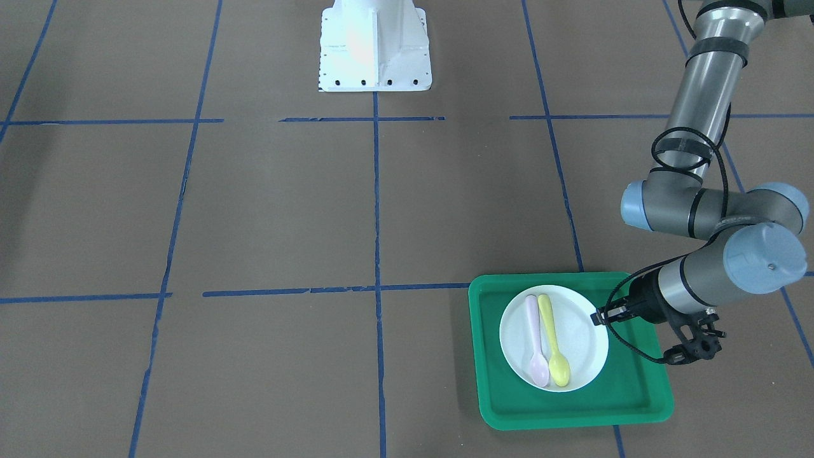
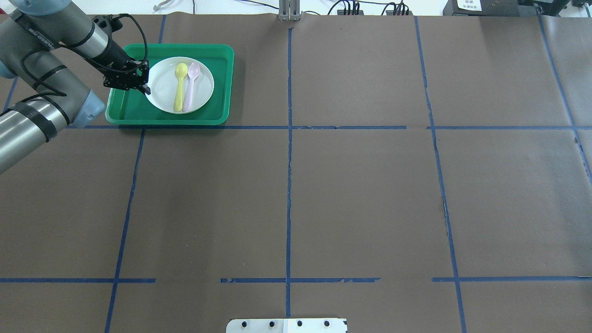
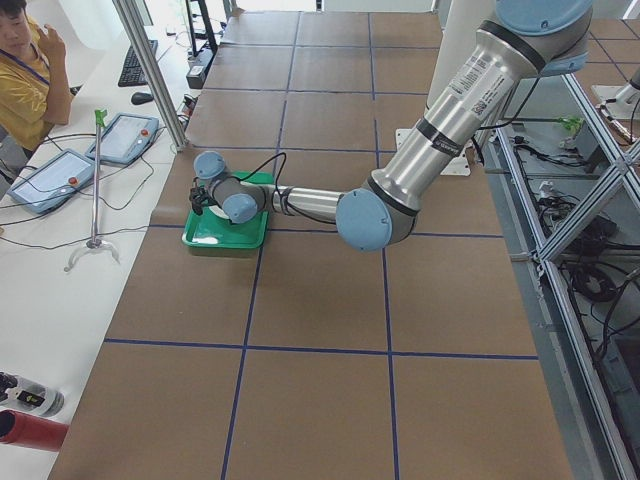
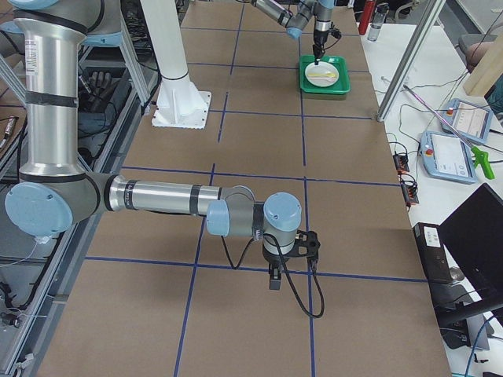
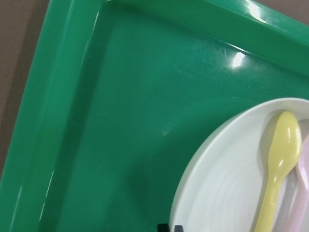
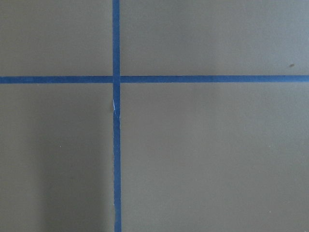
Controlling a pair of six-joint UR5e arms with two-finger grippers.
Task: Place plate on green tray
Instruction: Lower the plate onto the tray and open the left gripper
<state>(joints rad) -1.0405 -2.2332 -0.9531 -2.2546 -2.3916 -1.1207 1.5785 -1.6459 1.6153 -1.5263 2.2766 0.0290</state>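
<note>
1. The left gripper (image 1: pixel 596 316) sits at the edge of the white plate (image 1: pixel 582 337). In the left wrist view its two black fingertips (image 5: pixel 162 227) are drawn close together with the plate's rim between them, so it is clamped on that rim.
2. The left arm (image 1: pixel 699 127) reaches in from the robot's left, its wrist low over the tray's outer side.
3. The plate lies flat on the floor of the green tray (image 1: pixel 572 407), wholly inside the raised rim and near the tray's middle.
4. Two plastic spoons lie side by side on the plate, touching or nearly so: a yellow spoon (image 1: pixel 551 337) and a pink spoon (image 1: pixel 534 337). Both bowls point away from the robot.
5. The tray rests on the brown worktop (image 1: pixel 286 210) at the far side of the robot's left half, just beyond a line of blue tape (image 1: pixel 376 210) that marks the surface into squares.
6. The right gripper (image 4: pixel 273 284) shows only in the exterior right view. It points down over the worktop, well apart from the tray and close to a crossing of tape lines. I cannot tell whether its fingers are apart or together.
7. The right wrist view shows only bare worktop and a tape crossing.
8. The white robot base (image 1: pixel 374 48) stands at the near edge of the worktop, between the two arms.
</note>
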